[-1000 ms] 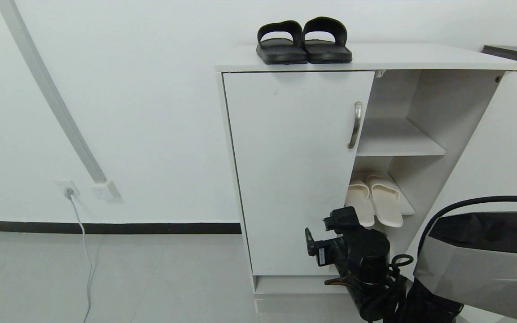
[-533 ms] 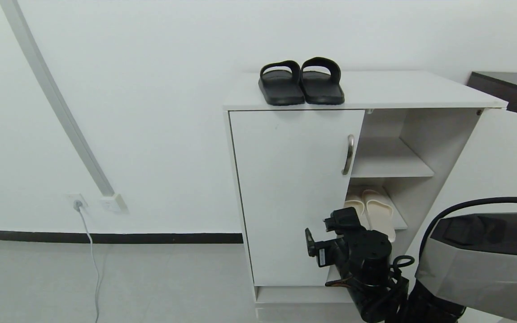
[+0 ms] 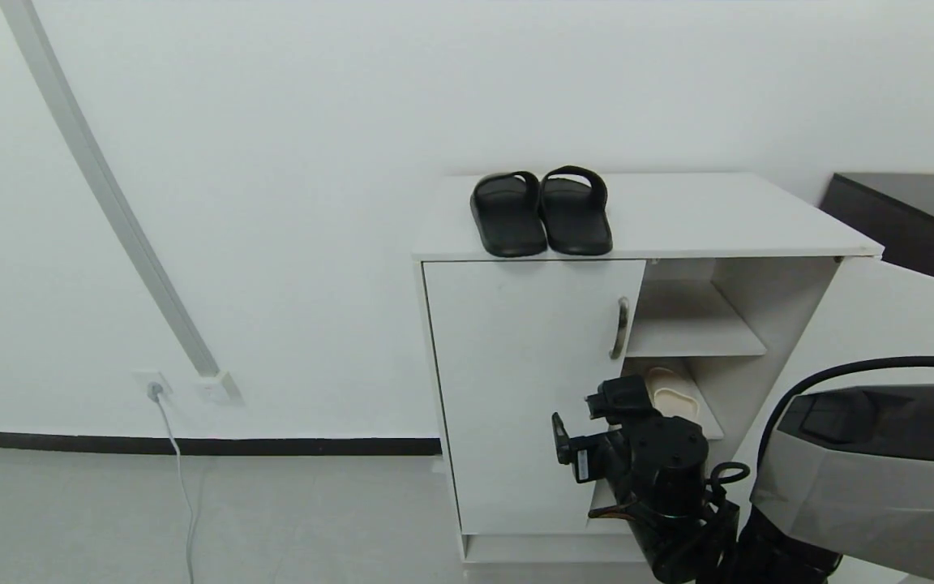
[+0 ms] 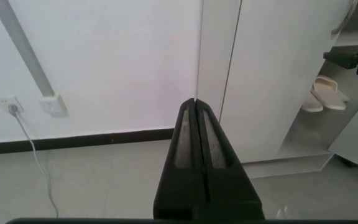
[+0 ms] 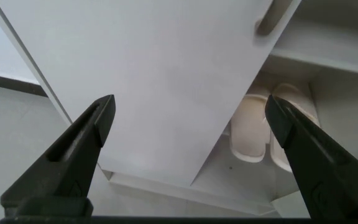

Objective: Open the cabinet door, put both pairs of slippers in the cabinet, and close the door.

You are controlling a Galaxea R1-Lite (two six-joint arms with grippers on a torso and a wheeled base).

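Black slippers [image 3: 516,221] atop cabinet [image 3: 718,219], lengthwise front-to-back, toes toward wall [image 3: 313,122]; left tool [image 4: 196,109] pressed together, right tool [image 5: 189,102] spread.

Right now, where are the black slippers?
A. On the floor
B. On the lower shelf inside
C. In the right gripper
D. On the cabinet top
D: the black slippers sit side by side on the cabinet top, above the closed left door; the pale pair is the one inside.
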